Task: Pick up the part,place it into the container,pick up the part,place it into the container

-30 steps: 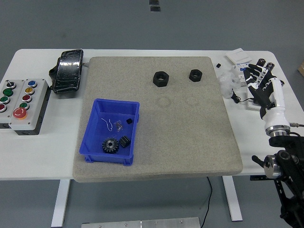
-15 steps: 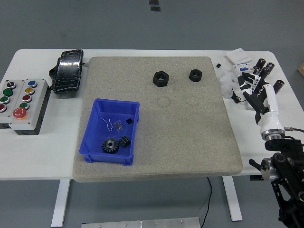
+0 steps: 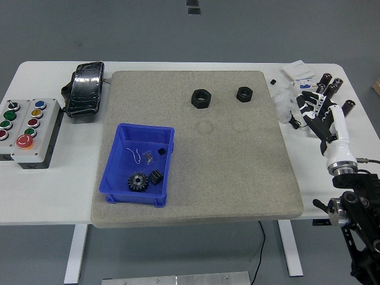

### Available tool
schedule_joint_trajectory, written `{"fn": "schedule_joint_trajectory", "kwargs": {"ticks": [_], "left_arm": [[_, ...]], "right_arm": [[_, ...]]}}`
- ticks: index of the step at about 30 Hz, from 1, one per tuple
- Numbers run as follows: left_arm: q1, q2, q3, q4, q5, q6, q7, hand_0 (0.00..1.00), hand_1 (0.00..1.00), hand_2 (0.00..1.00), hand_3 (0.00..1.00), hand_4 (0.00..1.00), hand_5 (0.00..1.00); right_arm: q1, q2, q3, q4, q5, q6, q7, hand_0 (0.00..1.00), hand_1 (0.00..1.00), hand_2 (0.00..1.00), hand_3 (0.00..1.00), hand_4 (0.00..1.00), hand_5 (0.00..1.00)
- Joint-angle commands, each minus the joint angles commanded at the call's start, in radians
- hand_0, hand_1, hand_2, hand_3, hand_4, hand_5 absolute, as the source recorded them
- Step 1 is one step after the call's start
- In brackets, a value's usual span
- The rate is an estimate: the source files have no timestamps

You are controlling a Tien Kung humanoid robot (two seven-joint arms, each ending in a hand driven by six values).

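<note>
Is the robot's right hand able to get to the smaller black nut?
Probably yes. The right hand is open, holding nothing, over the table's right side. The smaller nut sits alone on the mat, with nothing between them.

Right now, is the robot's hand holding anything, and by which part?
Nothing is held. The right hand hangs open over the table's right side, apart from both black nuts on the mat.

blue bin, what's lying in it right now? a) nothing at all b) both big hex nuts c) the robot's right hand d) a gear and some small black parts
d: the blue bin holds a black gear with small black parts beside it, while the two hex nuts sit out on the grey mat and the right hand is over the table's right edge.
</note>
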Motion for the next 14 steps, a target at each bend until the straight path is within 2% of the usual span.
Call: {"fn": "schedule_joint_trajectory", "kwargs": {"ticks": [14], "left_arm": [[0.000,-0.004,-0.007,0.000,0.005,0.001,0.004,0.669,0.644,0.630,0.616,0.709,0.382]], "right_arm": [[0.025,-0.014,-0.028,0.025,-0.037,0.009,-0.023,0.738,0.704,0.717,0.672,0.786,0.425]]}}
